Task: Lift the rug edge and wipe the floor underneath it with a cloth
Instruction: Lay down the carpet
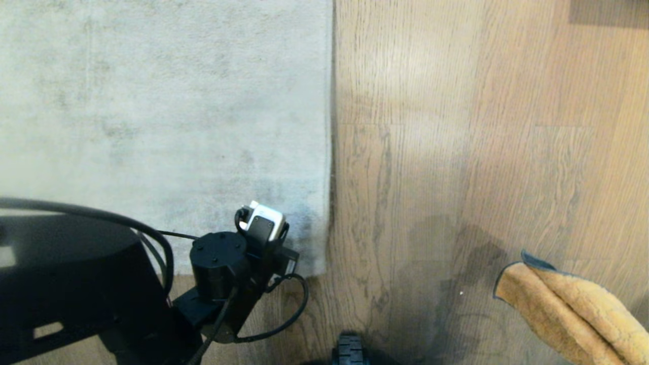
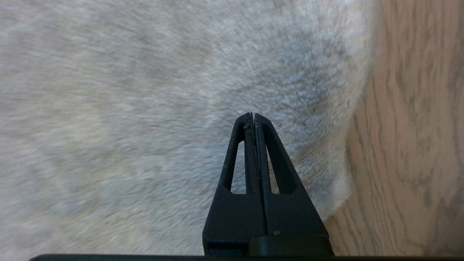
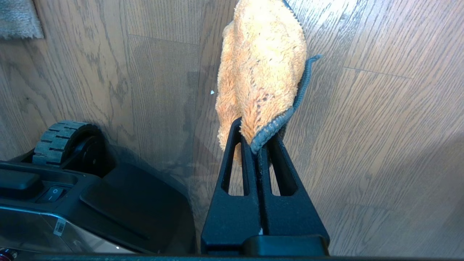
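The pale grey rug [image 1: 162,101] lies flat on the left, and its straight rug edge [image 1: 328,152] runs away from me beside the wood-plank floor [image 1: 456,126]. My left arm's wrist [image 1: 263,225] hangs over the rug's near corner. In the left wrist view the left gripper [image 2: 252,115] is shut and empty, pointing down at the pile just inside the rug edge [image 2: 357,108]. The fluffy orange cloth [image 1: 568,309] hangs at the lower right. My right gripper [image 3: 258,139] is shut on the cloth [image 3: 261,65] by its dark trimmed edge, above bare floor [image 3: 380,145].
My base's black wheel [image 1: 349,351] shows at the bottom centre, and the same wheel [image 3: 58,139] with the base housing sits left of the cloth in the right wrist view. A dark patch [image 1: 608,12] lies at the far right corner. Shadows fall on the near floor.
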